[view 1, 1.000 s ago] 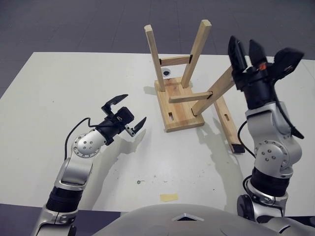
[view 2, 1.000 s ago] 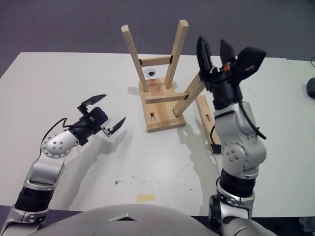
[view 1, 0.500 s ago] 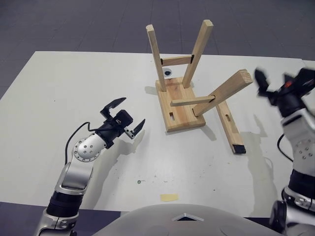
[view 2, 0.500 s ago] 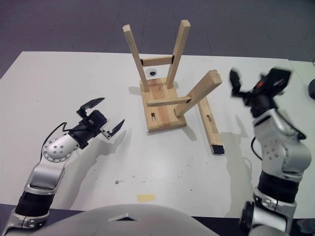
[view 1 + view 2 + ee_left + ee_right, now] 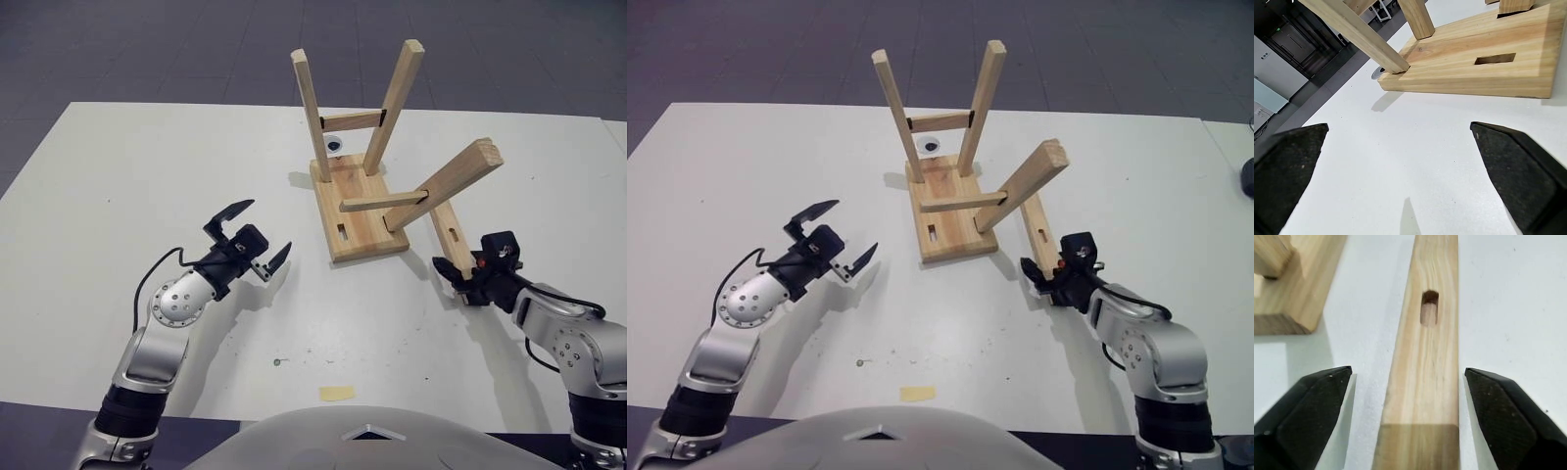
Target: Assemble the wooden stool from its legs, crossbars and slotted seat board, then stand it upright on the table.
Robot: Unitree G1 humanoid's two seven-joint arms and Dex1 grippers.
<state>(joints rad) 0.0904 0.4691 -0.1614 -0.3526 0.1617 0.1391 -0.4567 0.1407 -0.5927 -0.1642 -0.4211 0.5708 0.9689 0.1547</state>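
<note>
Right fingers (image 5: 1312, 406) astride loose leg (image 5: 1422, 372), left fingers (image 5: 1283, 166) apart

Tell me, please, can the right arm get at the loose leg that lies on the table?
Probably yes. The open right tool sits at the loose leg's near end, with one of its fingers on each side, and nothing lies between. The seat board is apart from it.

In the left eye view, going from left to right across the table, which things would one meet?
left gripper → seat board, with legs mounted on it → right gripper, its fingers either side of the near end of the loose leg
</note>
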